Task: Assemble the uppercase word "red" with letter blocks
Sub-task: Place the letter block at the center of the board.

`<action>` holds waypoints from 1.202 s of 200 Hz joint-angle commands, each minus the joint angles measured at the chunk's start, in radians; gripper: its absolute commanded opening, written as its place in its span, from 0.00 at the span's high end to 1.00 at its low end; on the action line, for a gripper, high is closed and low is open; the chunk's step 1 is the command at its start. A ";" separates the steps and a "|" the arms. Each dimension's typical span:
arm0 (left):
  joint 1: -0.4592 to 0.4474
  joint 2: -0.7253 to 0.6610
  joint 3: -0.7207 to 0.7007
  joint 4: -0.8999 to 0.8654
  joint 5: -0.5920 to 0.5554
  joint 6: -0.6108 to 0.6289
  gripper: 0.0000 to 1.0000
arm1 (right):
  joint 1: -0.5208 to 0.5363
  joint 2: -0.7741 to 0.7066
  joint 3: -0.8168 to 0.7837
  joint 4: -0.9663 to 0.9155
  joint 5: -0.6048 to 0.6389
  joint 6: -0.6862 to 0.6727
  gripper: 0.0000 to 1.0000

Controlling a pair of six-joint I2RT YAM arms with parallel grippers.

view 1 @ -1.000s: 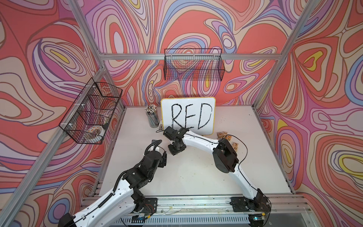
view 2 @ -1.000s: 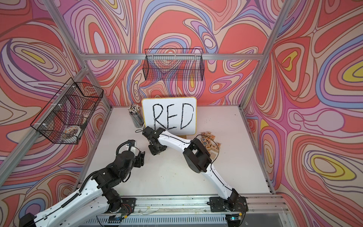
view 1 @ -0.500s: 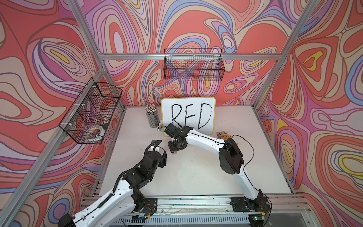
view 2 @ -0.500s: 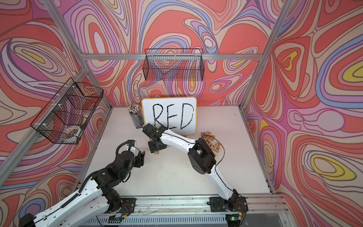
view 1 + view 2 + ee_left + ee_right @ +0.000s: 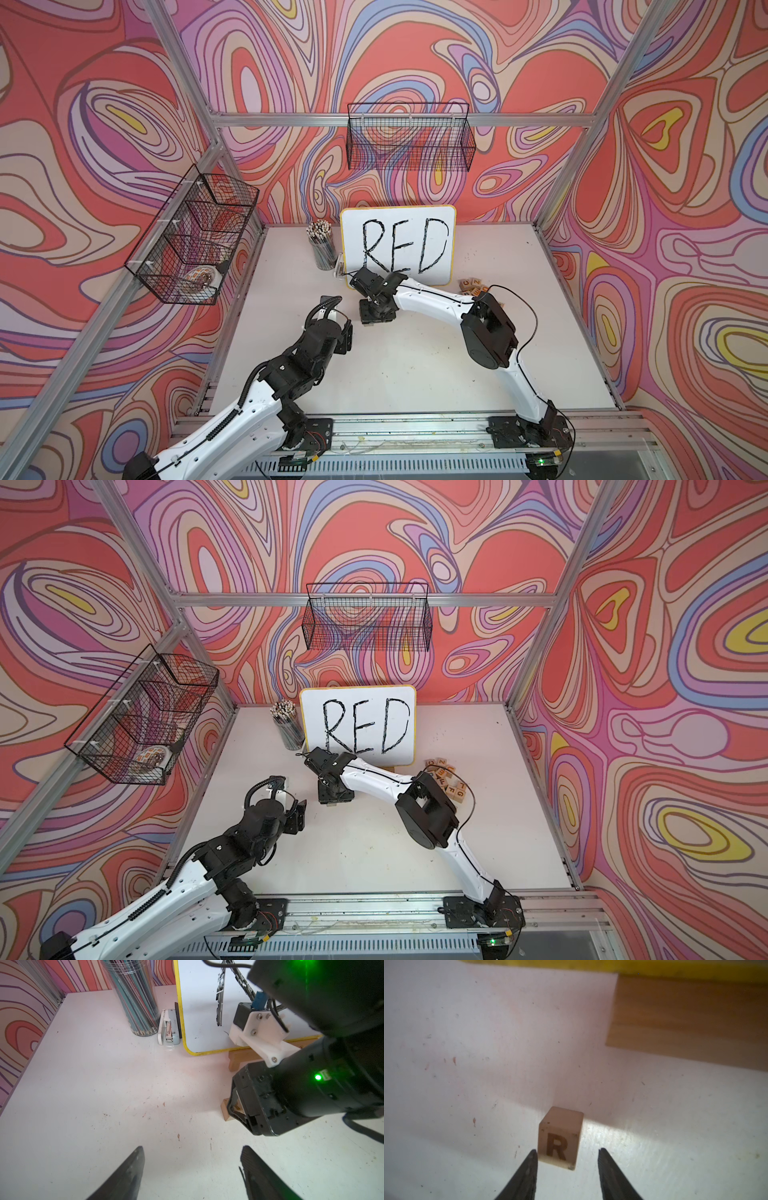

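Observation:
The R letter block (image 5: 559,1138), a small light-wood cube, rests on the white table just in front of the whiteboard's wooden stand (image 5: 685,1022). My right gripper (image 5: 567,1150) hangs over it and is open. One fingertip is next to the block's side, and the other stands well apart from it. A corner of the R block (image 5: 225,1110) shows under that gripper in the left wrist view. In both top views the right gripper (image 5: 368,322) (image 5: 332,803) covers the block. My left gripper (image 5: 192,1147) (image 5: 347,332) is open and empty, a short way left of it. I cannot pick out the E and D blocks.
A yellow-rimmed whiteboard (image 5: 399,245) with handwritten RED stands at the back. A cup of pencils (image 5: 322,249) and a stapler (image 5: 168,1028) sit to its left. A pile of other letter cubes (image 5: 446,777) lies to its right, behind the right arm's elbow. Wire baskets (image 5: 409,137) hang on the walls.
The right arm's elbow has swung to the right while its gripper stayed in front of the whiteboard over the R block. The left arm has not moved.

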 commanded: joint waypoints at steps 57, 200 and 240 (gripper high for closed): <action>0.005 -0.019 -0.020 0.005 -0.019 -0.020 0.24 | 0.010 0.030 0.029 0.004 0.010 0.084 0.50; 0.005 -0.021 -0.026 0.010 -0.019 -0.022 0.24 | 0.011 0.079 0.063 -0.032 0.041 0.124 0.71; 0.005 -0.023 -0.026 0.011 -0.018 -0.022 0.25 | 0.017 0.057 0.041 -0.056 0.065 0.133 0.71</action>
